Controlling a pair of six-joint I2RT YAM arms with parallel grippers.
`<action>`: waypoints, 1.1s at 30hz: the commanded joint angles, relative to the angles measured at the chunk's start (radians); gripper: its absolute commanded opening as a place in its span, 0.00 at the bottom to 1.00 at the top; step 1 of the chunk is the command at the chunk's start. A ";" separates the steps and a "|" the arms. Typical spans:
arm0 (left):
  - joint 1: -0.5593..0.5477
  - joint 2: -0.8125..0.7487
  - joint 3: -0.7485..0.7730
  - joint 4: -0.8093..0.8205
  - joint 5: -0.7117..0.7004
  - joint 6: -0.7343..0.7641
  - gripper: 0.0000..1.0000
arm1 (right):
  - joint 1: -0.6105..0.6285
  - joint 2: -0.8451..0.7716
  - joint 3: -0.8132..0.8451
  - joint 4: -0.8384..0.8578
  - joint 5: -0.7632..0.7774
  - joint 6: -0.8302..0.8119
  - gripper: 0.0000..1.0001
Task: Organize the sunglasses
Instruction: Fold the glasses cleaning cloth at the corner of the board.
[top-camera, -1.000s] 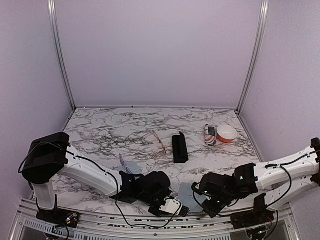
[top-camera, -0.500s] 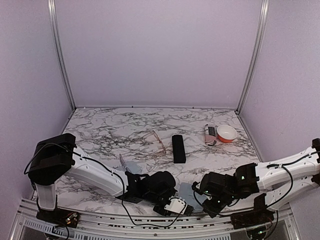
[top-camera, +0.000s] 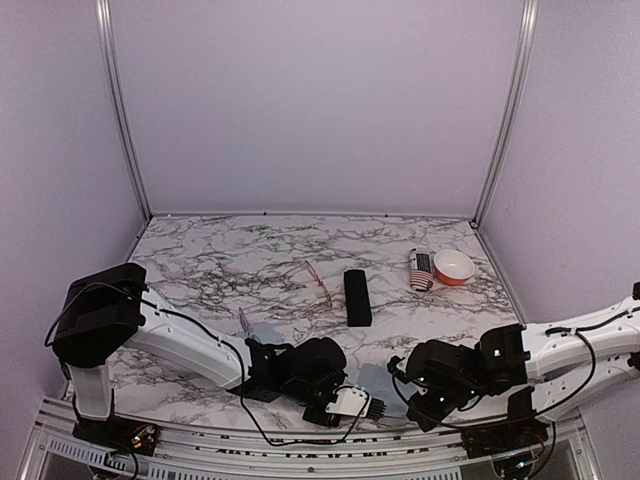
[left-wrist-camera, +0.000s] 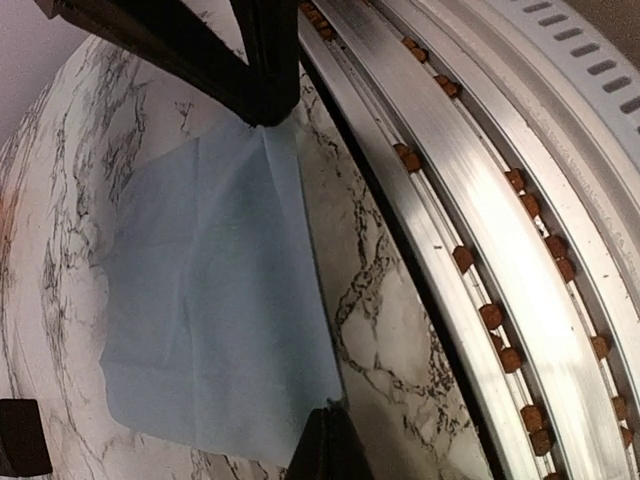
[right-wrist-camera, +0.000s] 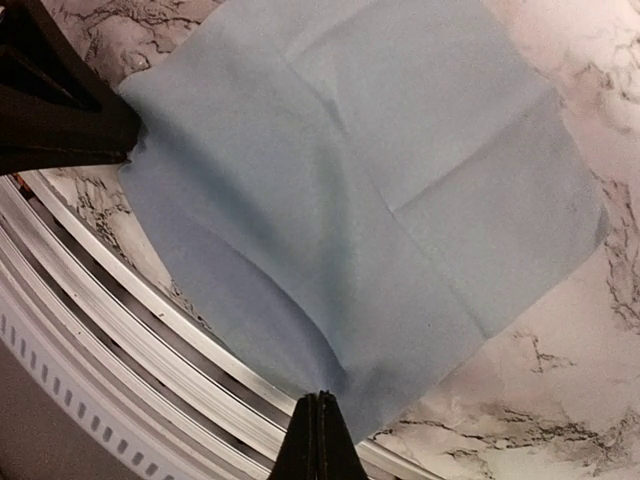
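Observation:
The wire-framed sunglasses (top-camera: 318, 283) with pinkish lenses lie mid-table. A pale clear-framed pair (top-camera: 244, 321) lies to their left, just behind my left arm. Both grippers are low at the near edge, away from both pairs. A light blue cloth (left-wrist-camera: 210, 300) lies flat between them. My left gripper (left-wrist-camera: 330, 432) is shut on its near corner. My right gripper (right-wrist-camera: 320, 425) is shut on another edge of the cloth (right-wrist-camera: 370, 200). In the top view the left gripper (top-camera: 376, 407) and right gripper (top-camera: 402, 376) sit close together, and the cloth is mostly hidden.
A black oblong case (top-camera: 356, 297) lies right of the wire pair. A stars-and-stripes case (top-camera: 421, 270) and an orange-and-white bowl (top-camera: 454, 267) stand at the back right. The aluminium rail (left-wrist-camera: 480, 230) runs along the table's near edge beside the cloth.
My left gripper has closed onto the cloth's corner. The left wrist shifted slightly. The right gripper stayed shut. The black case looks narrower than a second ago.

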 joint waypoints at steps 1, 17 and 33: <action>0.033 -0.045 -0.009 -0.014 0.020 -0.110 0.00 | 0.009 -0.028 0.002 0.000 0.022 0.042 0.00; 0.049 -0.080 0.080 -0.188 0.092 -0.157 0.00 | 0.009 0.007 0.054 -0.074 0.073 0.084 0.00; 0.126 -0.011 0.166 -0.191 0.109 -0.316 0.00 | -0.028 0.008 0.102 -0.122 0.202 0.116 0.00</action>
